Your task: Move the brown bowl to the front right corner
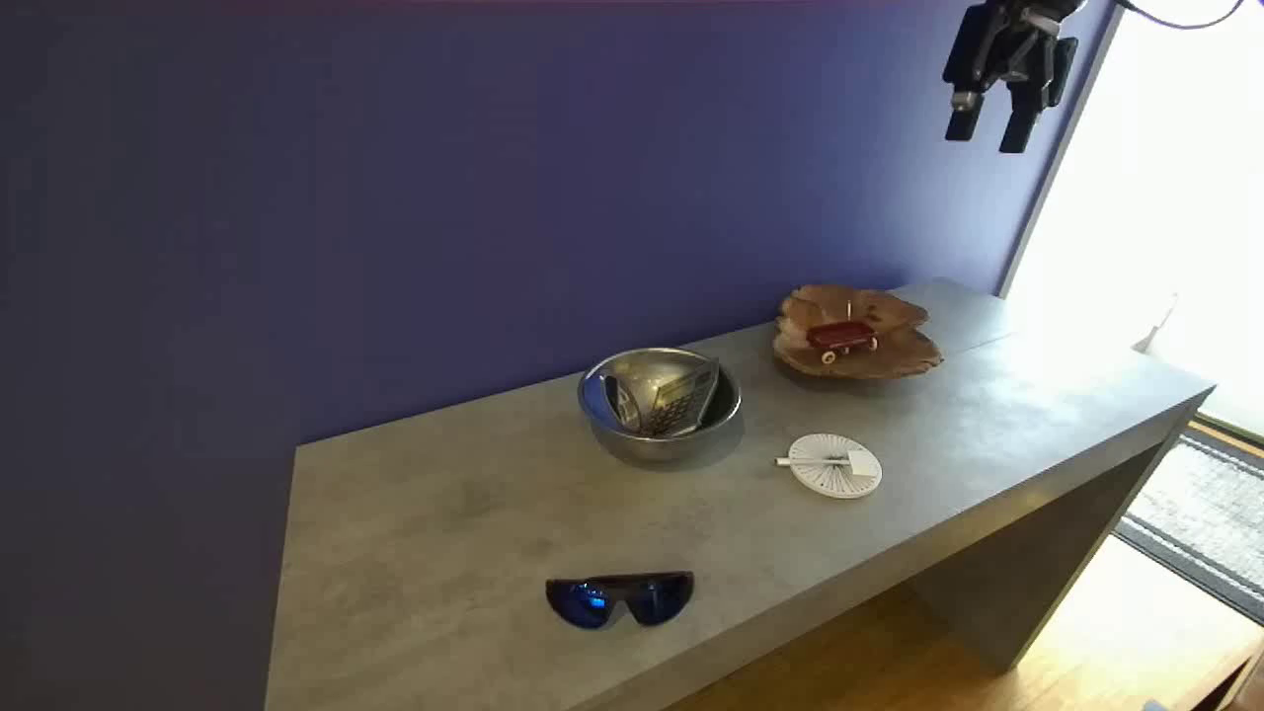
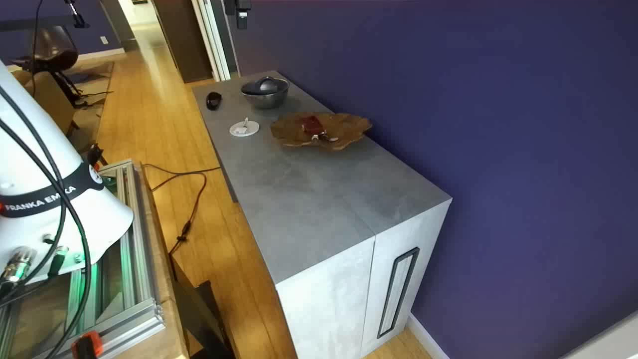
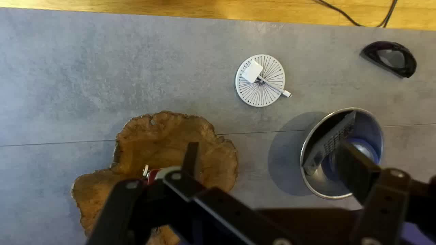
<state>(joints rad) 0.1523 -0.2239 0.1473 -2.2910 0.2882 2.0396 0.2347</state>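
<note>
Well, in an exterior view your claw point(image 1: 987, 141) gapes empty, the brown bowl point(image 1: 897, 343) on the table point(image 1: 444, 523) by the wall point(image 1: 592, 197); the wrist view, partly blocked, suggests stiff, perhaps heavy wood, so pinch its wavy rim point(image 3: 170, 116).

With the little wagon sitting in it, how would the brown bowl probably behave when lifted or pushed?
The brown bowl is probably stiff, as its mottled, rough-edged surface looks like wood. Being broad and shallow, it may tip if lifted by one side. The red wagon inside has wheels, so it could roll if the bowl tilts.
</note>
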